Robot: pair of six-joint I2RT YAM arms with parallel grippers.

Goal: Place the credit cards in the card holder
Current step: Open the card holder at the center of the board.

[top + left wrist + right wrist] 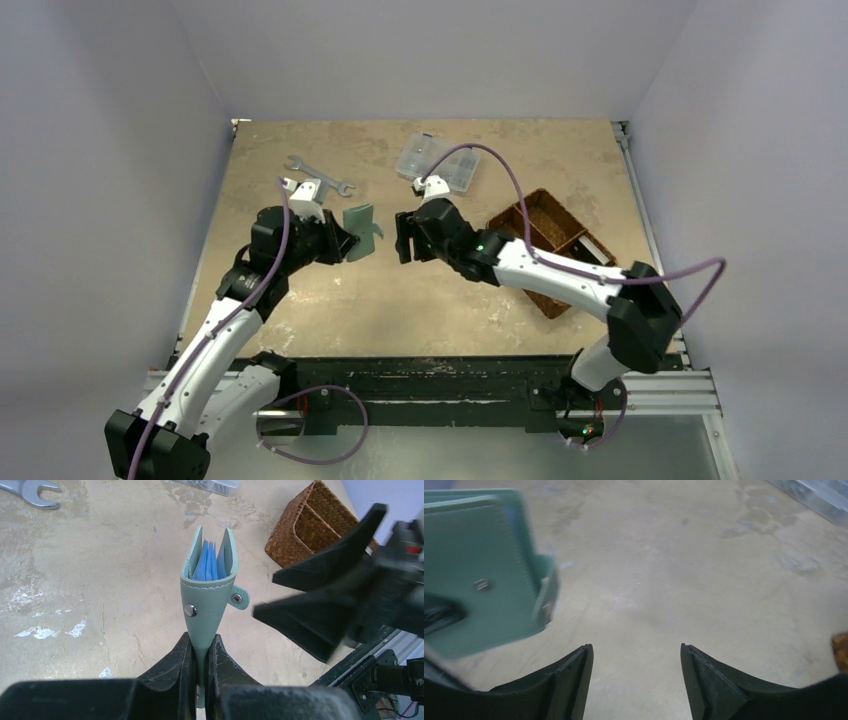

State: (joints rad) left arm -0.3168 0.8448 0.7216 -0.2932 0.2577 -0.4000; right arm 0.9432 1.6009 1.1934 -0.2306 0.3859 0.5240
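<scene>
Card holder [207, 605] is held clear of the table [430, 300], left of centre, pinched at its folded edge by the left pincer [201, 665], whose fingers are pressed against both green faces. Its two covers splay apart at the far end, showing pale blue pockets [210, 562] between them; a snap stud [190, 610] and a small closure tab [239, 598] sit on the outer face. The right pincer [636, 680] faces the holder from the right, fingers spread, near it but not touching, with nothing between them. On the table beyond lie a wrench [320, 175] behind the left arm, a clear compartment box [437, 163] farther back, and a brown woven basket [550, 235] at the right, partly covered by the right arm.
</scene>
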